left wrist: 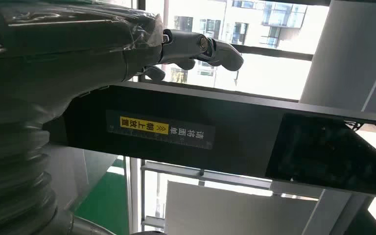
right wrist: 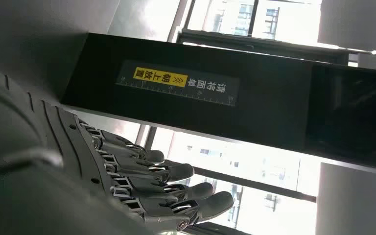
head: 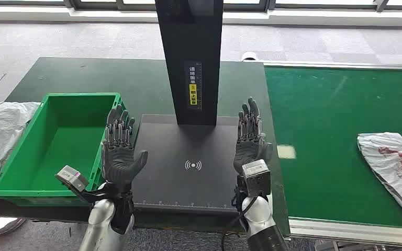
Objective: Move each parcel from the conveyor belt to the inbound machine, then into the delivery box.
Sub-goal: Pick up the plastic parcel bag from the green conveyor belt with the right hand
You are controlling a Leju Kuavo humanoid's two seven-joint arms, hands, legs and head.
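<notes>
Grey carpet beyond, bright windows along the far wall; dark green counter [head: 73,73] below, seen from the head view.

Far left: crumpled white plastic [head: 0,130] at the counter's edge, just beside the box [head: 18,151]. Green, open-topped, nothing inside as far as seen.

Next, left hand [head: 119,149]: palm down, fingers spread and straight, nothing held, hovering at the left edge of the machine [head: 188,151]. From the left wrist view, fingers [left wrist: 203,49] extended against the windows.

Centre: black flat plate with a wireless mark [head: 192,166], nothing lying on it. Black post [head: 188,52] rising from its back edge, yellow-and-grey label [head: 193,86] on its face; same label legible from the left wrist [left wrist: 159,129] and from the right wrist [right wrist: 176,82].

Then right hand [head: 250,137]: raised at the plate's right edge, fingers apart and pointing away, holding nothing. Fingers [right wrist: 176,191] loosely fanned in the right wrist view.

Right: bright green belt [head: 319,115], a small pale patch [head: 286,151] near its left edge. Parcel [head: 398,167], a white bag with red print, lying flat at the far right, well apart from both hands.

Judged early in a cycle: no parcel on the plate, none visible in the box, one waiting on the belt. Left to do for it: pick-up, placing on the machine, transfer to the box. Earlier deliveries cannot be told.
</notes>
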